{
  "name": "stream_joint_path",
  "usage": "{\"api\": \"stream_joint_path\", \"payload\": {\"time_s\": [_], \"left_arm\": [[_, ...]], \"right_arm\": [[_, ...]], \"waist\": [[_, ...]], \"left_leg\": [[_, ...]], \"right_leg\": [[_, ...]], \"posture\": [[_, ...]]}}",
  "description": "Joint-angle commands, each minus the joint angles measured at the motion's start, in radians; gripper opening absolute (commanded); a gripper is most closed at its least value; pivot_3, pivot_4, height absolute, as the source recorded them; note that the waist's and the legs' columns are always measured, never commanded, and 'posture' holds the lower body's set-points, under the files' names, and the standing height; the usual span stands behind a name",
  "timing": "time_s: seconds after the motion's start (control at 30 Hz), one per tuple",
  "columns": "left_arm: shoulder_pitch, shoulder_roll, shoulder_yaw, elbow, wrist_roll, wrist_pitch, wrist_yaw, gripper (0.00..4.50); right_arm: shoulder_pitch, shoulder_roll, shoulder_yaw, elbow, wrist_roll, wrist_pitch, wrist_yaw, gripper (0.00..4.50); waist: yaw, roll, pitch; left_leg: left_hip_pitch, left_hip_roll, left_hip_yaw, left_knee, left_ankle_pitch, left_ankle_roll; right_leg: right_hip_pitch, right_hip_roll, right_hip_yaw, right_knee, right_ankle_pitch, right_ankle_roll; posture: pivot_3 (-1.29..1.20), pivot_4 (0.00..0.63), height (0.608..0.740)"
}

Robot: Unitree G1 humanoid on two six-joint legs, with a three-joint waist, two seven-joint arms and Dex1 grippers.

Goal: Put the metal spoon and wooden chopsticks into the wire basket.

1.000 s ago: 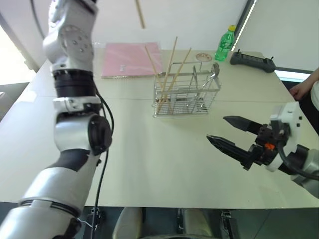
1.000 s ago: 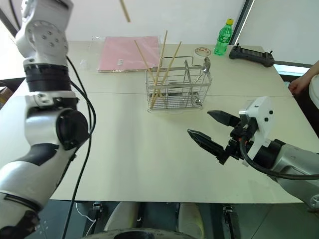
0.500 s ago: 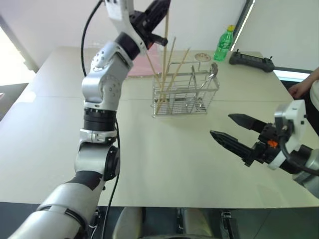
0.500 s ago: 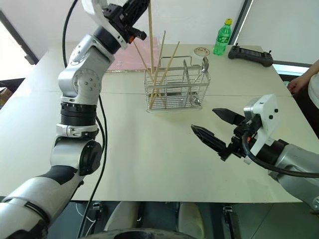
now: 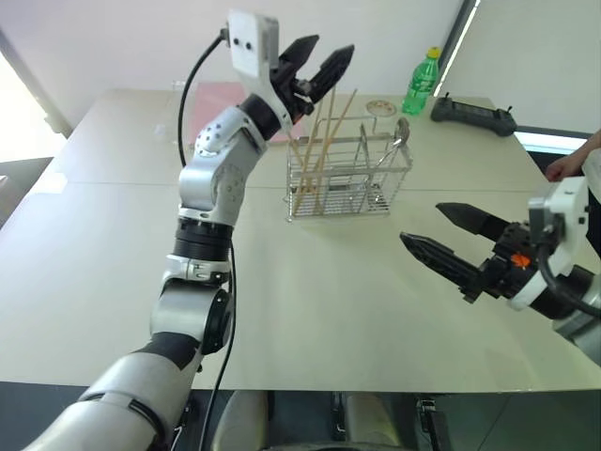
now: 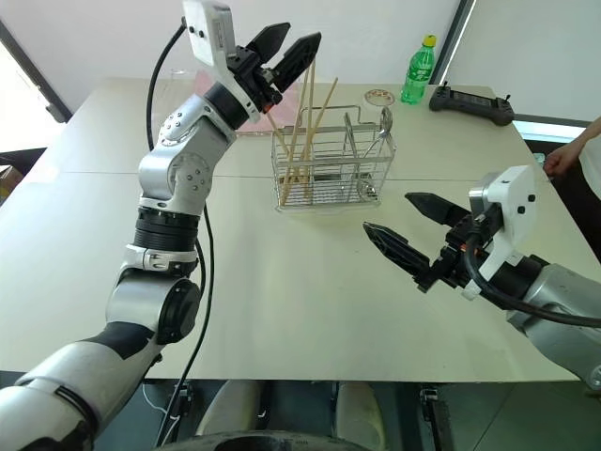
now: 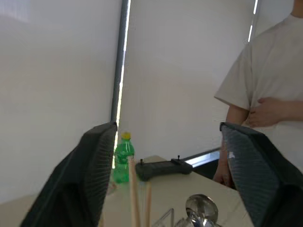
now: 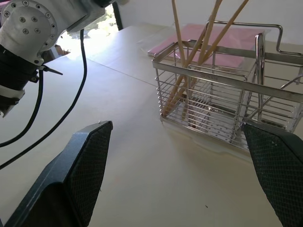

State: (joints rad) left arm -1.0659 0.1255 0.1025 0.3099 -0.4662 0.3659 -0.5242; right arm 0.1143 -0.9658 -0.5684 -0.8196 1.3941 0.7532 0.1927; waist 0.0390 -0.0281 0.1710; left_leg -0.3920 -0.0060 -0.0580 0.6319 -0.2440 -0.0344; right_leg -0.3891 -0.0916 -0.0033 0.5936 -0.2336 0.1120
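Left end effector (image 5: 315, 64) now stands with its fingers spread wide and empty, just above the wire basket (image 5: 350, 177), over its left compartment. About two seconds earlier the same fingers were closed on a wooden chopstick held upright over that compartment; earlier still that stick was high above the basket. The stick has been let go and now stands among the wooden chopsticks (image 5: 322, 141), which lean in the basket's left compartment with their tips fanning out above the rim. I cannot count the sticks surely where the arm crosses them.

The metal spoon (image 5: 403, 131) stands in the basket's right end, bowl up above the rim, as in the earlier frames.

Right end effector (image 5: 447, 234) hangs wide and empty in front of the basket and to its right, well apart from it, barely shifted from the earlier frames.

Judgement: no spoon or loose stick lies on the surface (image 5: 282, 301) around the basket, so the task looks complete or nearly so; the left arm needs only to draw clear without knocking the stick tips.
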Motion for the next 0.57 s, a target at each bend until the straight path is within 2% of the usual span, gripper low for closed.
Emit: {"api": "stream_joint_path", "payload": {"time_s": [0.03,0.1,0.17,0.3,0.33,0.43,0.57], "left_arm": [[-0.064,0.069,0.034,-0.036,-0.068,0.09,-0.077,3.54],[-0.091,0.171,0.032,-0.014,-0.086,0.127,-0.207,3.54],[-0.109,0.31,-0.011,0.009,-0.082,0.165,-0.403,3.54],[-0.055,0.596,-0.152,0.034,0.05,-0.018,-0.83,3.54],[-0.043,0.646,-0.182,0.051,0.084,-0.052,-0.892,3.54],[-0.028,0.716,-0.216,0.095,0.135,-0.09,-0.977,3.54],[0.018,0.744,-0.228,0.07,0.167,-0.12,-1.029,3.54]], "right_arm": [[-0.01,-0.004,-0.026,0.002,-0.016,-0.024,0.014,4.5],[-0.008,-0.008,-0.034,0.01,-0.025,-0.021,0.026,4.5],[0.002,-0.011,-0.052,0.018,-0.033,-0.017,0.045,4.5],[0.043,-0.024,-0.113,0.055,-0.093,-0.004,0.119,4.5],[0.049,-0.029,-0.128,0.071,-0.109,-0.002,0.137,4.5],[0.042,-0.044,-0.153,0.115,-0.135,0.003,0.179,4.5],[0.021,-0.06,-0.151,0.151,-0.162,0.007,0.222,4.5]], "waist": [[-0.002,0.0,0.0],[-0.004,0.0,0.0],[-0.012,0.0,0.0],[-0.026,0.003,-0.001],[-0.026,0.004,-0.001],[-0.021,0.005,-0.002],[-0.022,0.004,-0.001]], "left_leg": [[0.0,0.0,0.0,0.0,0.0,0.0],[0.0,0.0,0.0,0.0,0.0,0.0],[0.0,0.001,0.0,-0.001,0.0,0.0],[0.001,0.003,0.0,-0.004,-0.001,0.001],[0.001,0.003,0.0,-0.004,-0.001,0.002],[0.0,0.003,0.0,-0.003,-0.001,0.002],[-0.001,0.006,0.0,-0.001,-0.001,0.001]], "right_leg": [[0.0,0.0,0.0,0.0,0.0,0.0],[-0.001,0.001,0.0,0.0,0.0,0.0],[-0.002,0.002,0.0,0.0,0.0,-0.001],[-0.002,0.003,0.0,0.001,-0.003,-0.005],[-0.002,0.003,0.0,0.001,-0.003,-0.006],[-0.002,0.002,0.0,0.001,-0.003,-0.006],[-0.002,0.0,0.0,0.0,-0.003,-0.007]], "posture": [[0.0,0.15,0.721],[0.0,0.15,0.721],[0.0,0.15,0.721],[0.0,0.15,0.721],[0.0,0.15,0.721],[0.0,0.15,0.721],[0.0,0.15,0.721]]}}
